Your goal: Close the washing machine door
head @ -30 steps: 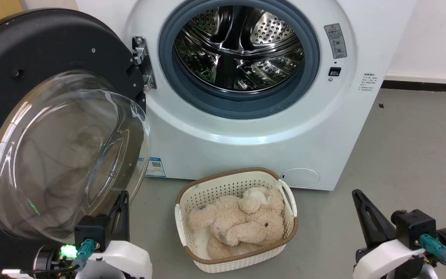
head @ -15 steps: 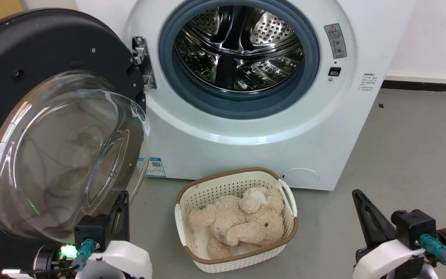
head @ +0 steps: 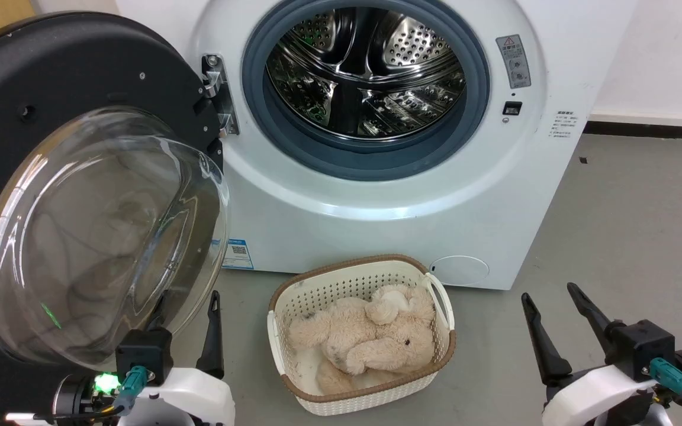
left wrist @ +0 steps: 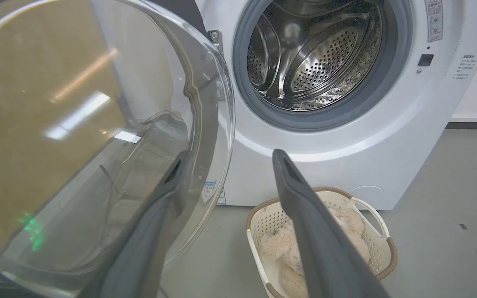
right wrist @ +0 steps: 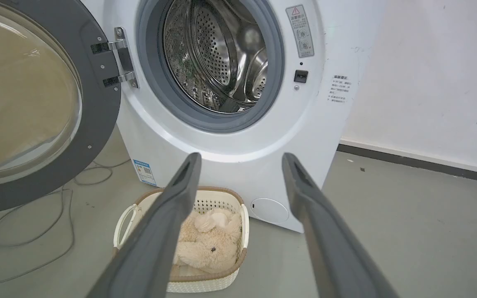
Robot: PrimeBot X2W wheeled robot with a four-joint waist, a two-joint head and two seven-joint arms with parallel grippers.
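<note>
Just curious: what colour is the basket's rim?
Brown; the basket rim shows best in the head view.

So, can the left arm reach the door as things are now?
Probably yes. The door hangs wide open on the robot's left, and the left gripper, open, sits close beside it with nothing between them. The basket stands off to the side.

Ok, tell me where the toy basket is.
Head view, lower centre: the basket sits on the floor in front of the washing machine, right of the open washing machine door.
</note>
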